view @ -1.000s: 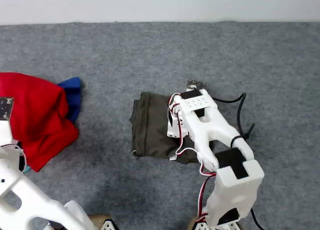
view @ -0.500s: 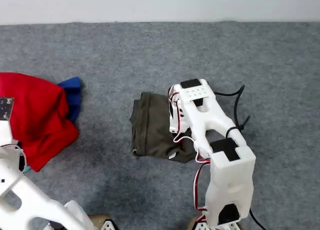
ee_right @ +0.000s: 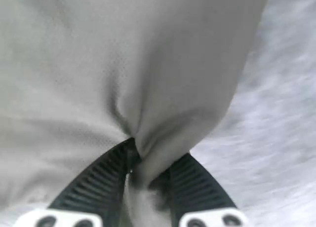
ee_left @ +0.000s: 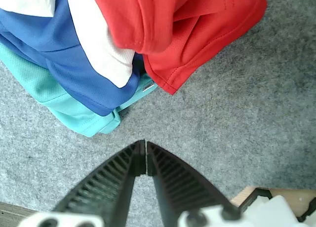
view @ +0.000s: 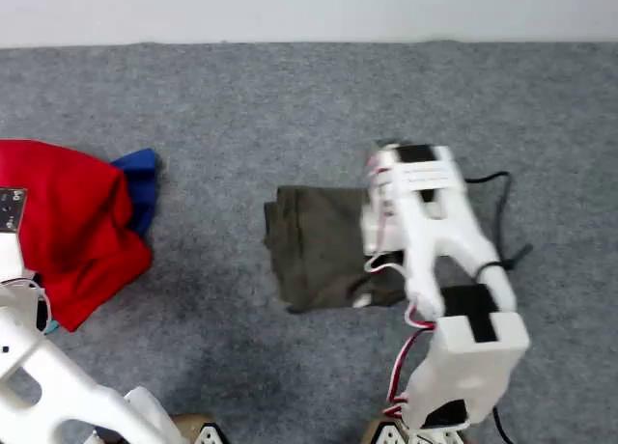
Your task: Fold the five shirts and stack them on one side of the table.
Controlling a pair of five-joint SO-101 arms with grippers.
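Note:
A folded olive-green shirt (view: 323, 246) lies at the middle of the grey table. The right arm stands over its right side, and my right gripper (ee_right: 145, 170) is shut on a pinched fold of that shirt (ee_right: 123, 69). At the left edge sits a pile of shirts: a red shirt (view: 68, 222) on top with a blue shirt (view: 140, 174) showing beside it. In the left wrist view the pile shows the red shirt (ee_left: 192, 24), blue shirt (ee_left: 64, 59), a white shirt (ee_left: 101, 49) and a teal shirt (ee_left: 64, 108). My left gripper (ee_left: 146, 160) is shut and empty above bare carpet near the pile.
Grey carpet (view: 290, 106) covers the table, with a pale wall (view: 309, 10) along the far edge. A black cable (view: 507, 227) trails to the right of the right arm. The left arm's white body (view: 48, 386) fills the near-left corner.
The right arm has swung to the right, dragging the olive-green shirt a little rightward with it. The left arm and the pile have not moved.

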